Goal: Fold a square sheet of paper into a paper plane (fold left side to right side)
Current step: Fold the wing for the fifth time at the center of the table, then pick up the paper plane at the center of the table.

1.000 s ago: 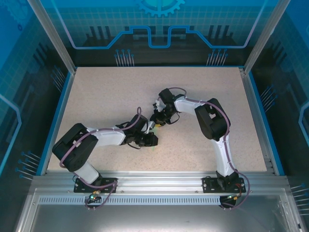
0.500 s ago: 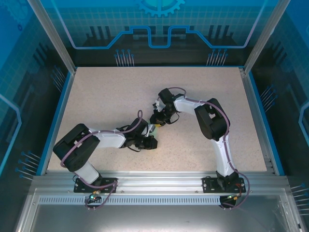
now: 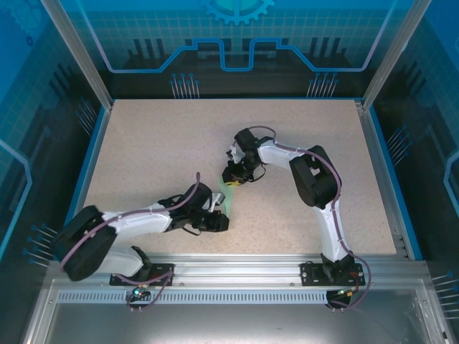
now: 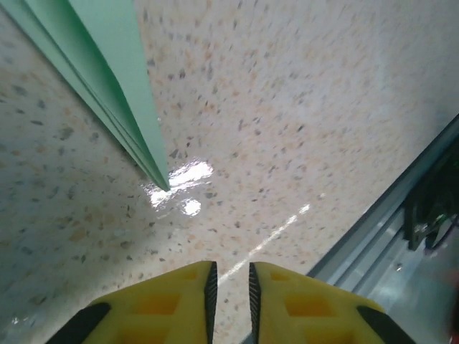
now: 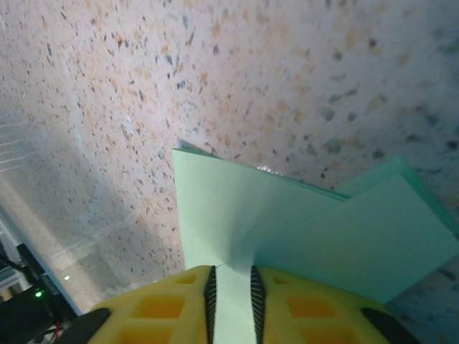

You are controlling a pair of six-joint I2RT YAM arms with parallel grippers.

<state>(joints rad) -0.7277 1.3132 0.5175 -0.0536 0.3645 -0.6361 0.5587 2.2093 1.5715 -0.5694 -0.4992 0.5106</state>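
No text or number reads anywhere; the back panel (image 3: 237, 43) graphics seem wordless.

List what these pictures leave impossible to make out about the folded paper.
Top external: the paper is a sliver, too small to read its folds.
Left wrist: the picture's top edge cuts off all but the paper's tip.
Right wrist: the right gripper hides whether it pinches the paper.

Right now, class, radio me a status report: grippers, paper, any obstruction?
Left gripper barely open, empty, short of the paper plane. Right gripper over the plane, paper in its gap, grip unclear. Nothing blocking.
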